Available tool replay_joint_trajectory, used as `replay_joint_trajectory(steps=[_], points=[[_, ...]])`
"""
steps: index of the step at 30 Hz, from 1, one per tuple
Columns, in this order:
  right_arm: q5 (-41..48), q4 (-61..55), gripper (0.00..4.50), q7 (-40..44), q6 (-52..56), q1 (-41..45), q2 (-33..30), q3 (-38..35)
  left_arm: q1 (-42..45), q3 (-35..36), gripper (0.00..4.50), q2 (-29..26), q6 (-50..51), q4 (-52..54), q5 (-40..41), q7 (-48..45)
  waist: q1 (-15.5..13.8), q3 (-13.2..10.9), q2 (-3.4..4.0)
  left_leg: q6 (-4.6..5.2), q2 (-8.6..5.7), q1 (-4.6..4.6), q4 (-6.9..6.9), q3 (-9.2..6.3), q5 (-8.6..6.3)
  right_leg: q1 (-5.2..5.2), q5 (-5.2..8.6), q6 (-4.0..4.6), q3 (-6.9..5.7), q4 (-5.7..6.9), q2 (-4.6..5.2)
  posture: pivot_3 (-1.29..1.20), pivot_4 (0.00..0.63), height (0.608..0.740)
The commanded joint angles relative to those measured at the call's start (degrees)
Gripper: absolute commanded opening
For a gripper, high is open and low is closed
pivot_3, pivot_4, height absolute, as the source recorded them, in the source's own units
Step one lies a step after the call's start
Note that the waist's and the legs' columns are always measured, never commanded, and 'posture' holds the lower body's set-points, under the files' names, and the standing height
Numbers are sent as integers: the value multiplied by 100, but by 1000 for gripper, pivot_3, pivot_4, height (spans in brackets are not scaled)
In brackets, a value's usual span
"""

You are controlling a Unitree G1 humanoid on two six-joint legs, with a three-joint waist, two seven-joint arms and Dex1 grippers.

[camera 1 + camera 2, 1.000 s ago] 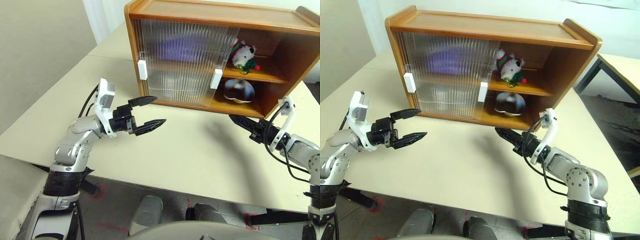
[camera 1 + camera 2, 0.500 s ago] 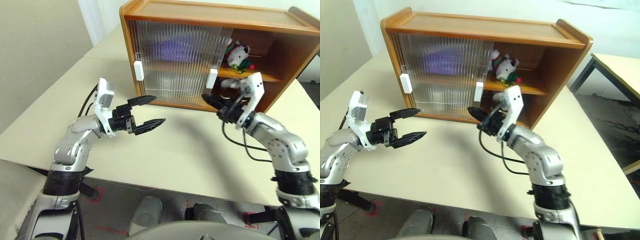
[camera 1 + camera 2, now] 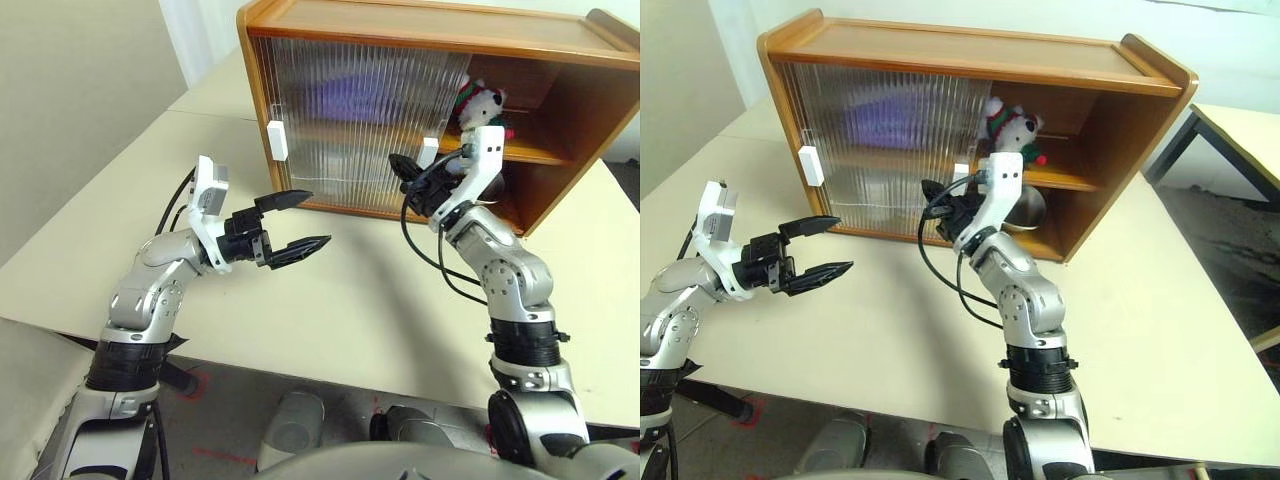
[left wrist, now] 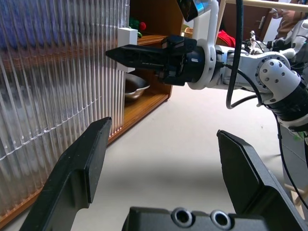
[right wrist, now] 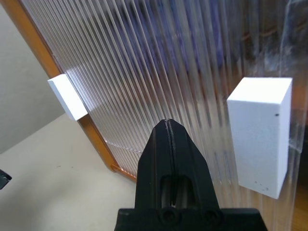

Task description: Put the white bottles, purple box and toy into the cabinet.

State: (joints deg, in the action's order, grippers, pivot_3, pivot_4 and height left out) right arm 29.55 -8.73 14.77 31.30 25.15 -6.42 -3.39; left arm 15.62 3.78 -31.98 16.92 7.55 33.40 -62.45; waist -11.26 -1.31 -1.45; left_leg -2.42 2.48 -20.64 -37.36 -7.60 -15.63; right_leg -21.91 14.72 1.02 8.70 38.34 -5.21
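Wooden cabinet (image 3: 420,20) stands on the beige surface (image 3: 360,300); purple box (image 3: 350,98) blurs behind its ribbed doors, toy (image 3: 480,108) on the open shelf. Right gripper (image 3: 398,165), jaws closed, nears a white handle (image 3: 428,153); left gripper (image 3: 300,222) hovers, jaws open.
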Motion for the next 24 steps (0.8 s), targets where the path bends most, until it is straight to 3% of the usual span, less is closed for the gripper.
replay_joint_trajectory(steps=[1, 24], points=[[-117, 55, 43, -132, -50, 59, 87, 3, -40, -8, 4500, -16, -29, 24, -37, 14, -1, 0, 0, 0, 0, -5, 0, 0, 0, -4, -1, 0, -1, 0, 0, 267, 31, 740], [-637, 80, 43, -501, -379, 48, -104, -266, -13, -57, 4500, 5, -25, 25, -43, 32, -3, 0, 0, -1, 9, -19, -22, -10, 1, -15, -9, 4, 0, 1, 0, 264, 27, 740]])
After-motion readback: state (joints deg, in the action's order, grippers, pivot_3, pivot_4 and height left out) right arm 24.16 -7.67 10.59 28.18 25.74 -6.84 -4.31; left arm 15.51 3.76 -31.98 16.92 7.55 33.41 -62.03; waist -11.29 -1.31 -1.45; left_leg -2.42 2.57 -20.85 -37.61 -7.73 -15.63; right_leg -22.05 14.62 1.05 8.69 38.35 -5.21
